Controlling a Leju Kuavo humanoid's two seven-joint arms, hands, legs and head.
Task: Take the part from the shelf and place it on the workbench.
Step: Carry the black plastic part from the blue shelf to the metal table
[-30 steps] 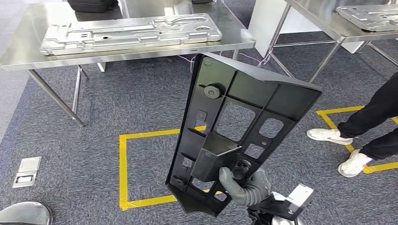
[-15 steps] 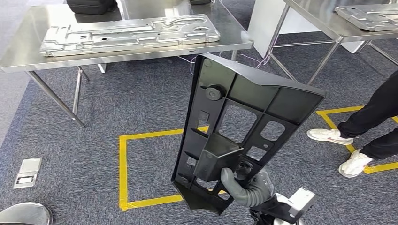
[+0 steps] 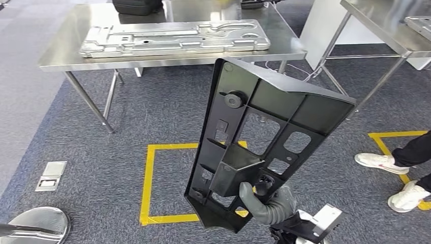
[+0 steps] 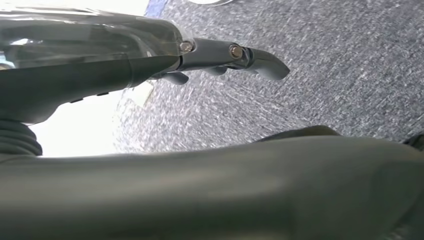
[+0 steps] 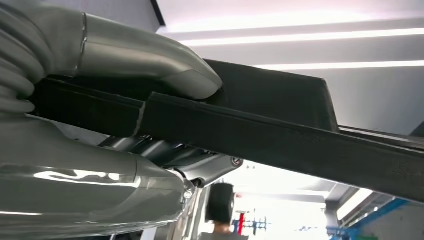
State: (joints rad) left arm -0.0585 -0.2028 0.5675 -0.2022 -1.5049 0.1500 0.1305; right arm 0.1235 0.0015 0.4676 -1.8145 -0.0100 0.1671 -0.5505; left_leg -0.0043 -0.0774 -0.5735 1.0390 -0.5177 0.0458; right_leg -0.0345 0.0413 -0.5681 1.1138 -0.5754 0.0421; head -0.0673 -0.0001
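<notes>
Gripping the black part [image 3: 264, 147] by its lower end, our right hand [image 3: 269, 203] holds it upright, the tabletop [image 3: 61, 56] well ahead.

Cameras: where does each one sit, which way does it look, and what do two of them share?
Head view: high on the body, looking down at the carpet and workbench; right hand holds the black part.
Left wrist view: behind the left hand, facing the carpet.
Right wrist view: behind the right hand, looking up.
Shared: head and right wrist views both show the black part.
</notes>
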